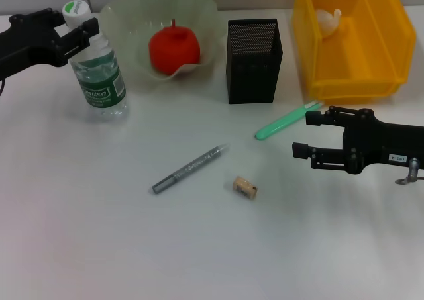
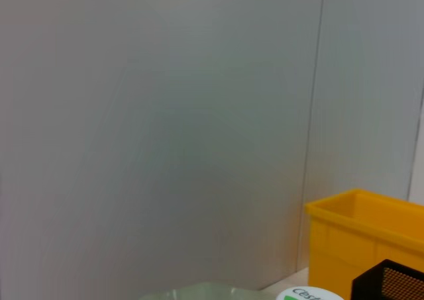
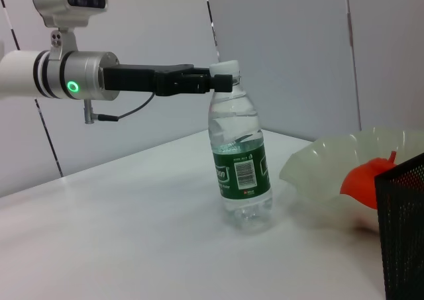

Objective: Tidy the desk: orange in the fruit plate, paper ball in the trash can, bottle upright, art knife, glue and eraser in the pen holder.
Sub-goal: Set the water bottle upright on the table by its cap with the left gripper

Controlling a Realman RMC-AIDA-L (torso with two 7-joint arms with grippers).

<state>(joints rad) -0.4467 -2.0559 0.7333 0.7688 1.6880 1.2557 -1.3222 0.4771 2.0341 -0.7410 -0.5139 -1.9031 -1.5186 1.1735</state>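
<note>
A: What lies nearest on the table (image 1: 79,247)?

B: The eraser (image 1: 245,188), a small tan block, lies flat near the middle. Just beside it, toward the robot's left, is a grey pen-like stick (image 1: 190,168); its long axis runs diagonally, one end toward the pen holder.

A: And the right gripper (image 1: 307,134)?

B: It hovers low at the robot's right, jaws spread wide and holding nothing. A green art knife (image 1: 287,121) lies just before the upper finger, its far end very near the fingertip; whether they touch I cannot tell. The knife lies slanted, one end toward the trash can. The eraser is apart from these jaws, nearer the front.

A: Farther back?

B: The pen holder (image 1: 252,61) stands upright between the fruit plate (image 1: 126,18) and the yellow trash can (image 1: 351,81). The orange (image 1: 173,50) sits in the plate, stem up. A pale crumpled ball (image 1: 328,18) lies in the can.

A: The bottle?

B: The bottle (image 1: 98,75) stands upright at the robot's left, cap upward. The left gripper (image 1: 86,30) is at its neck, just under the cap, jaws closed narrow around it.
</note>
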